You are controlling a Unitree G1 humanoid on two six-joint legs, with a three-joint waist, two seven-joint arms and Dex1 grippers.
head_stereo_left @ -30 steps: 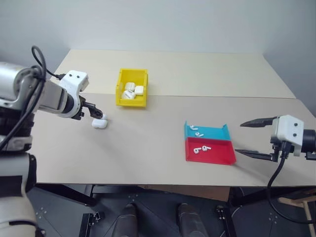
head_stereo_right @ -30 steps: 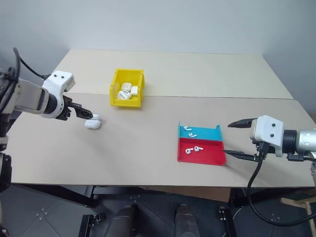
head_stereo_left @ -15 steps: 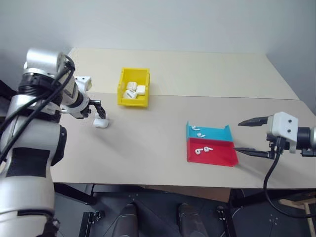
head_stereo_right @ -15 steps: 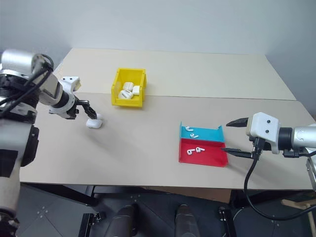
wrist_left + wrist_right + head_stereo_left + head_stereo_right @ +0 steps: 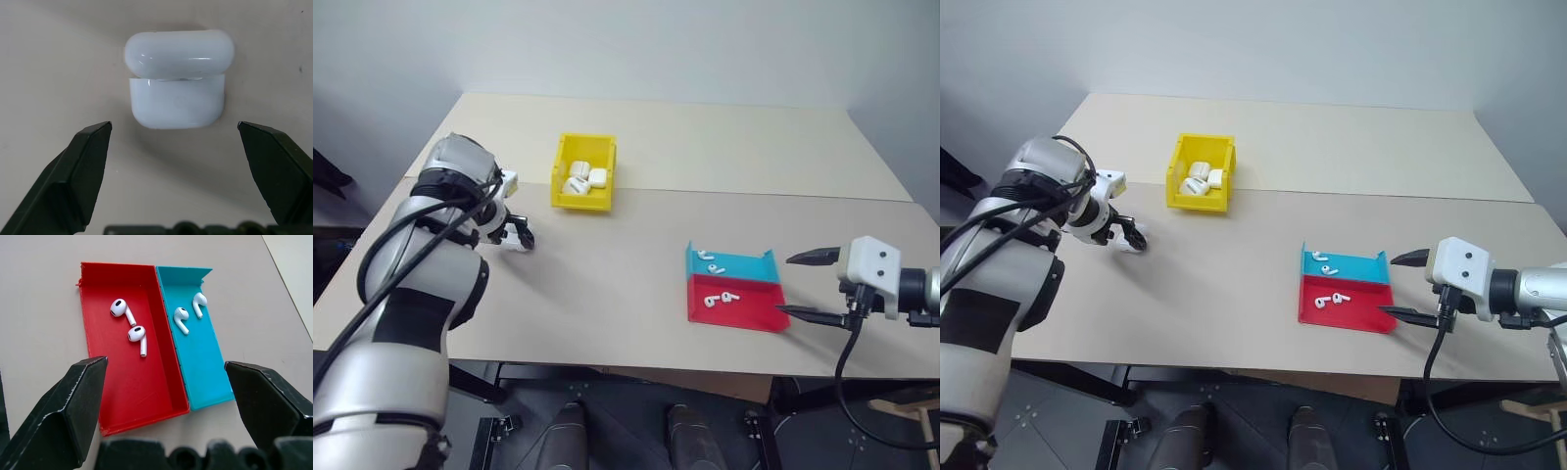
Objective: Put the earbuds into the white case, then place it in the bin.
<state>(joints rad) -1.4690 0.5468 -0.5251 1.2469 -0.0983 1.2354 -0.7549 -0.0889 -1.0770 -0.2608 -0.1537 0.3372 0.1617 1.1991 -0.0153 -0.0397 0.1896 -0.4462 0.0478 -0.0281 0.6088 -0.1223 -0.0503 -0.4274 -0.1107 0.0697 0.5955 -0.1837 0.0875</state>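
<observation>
Right wrist view: four earbuds (image 5: 128,317), both grippers (image 5: 164,377) (image 5: 173,129) wide; left wrist view: one white case (image 5: 177,78).

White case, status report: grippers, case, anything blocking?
Left gripper open over white case. Right gripper open before tray. Case lies open on table. Nothing blocking.

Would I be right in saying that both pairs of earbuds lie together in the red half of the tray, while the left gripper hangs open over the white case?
Not quite. The earbuds are split: one pair lies in the red half and the other pair in the blue half, as the right wrist view shows. The rest holds: the left gripper hangs open over the white case.
</observation>
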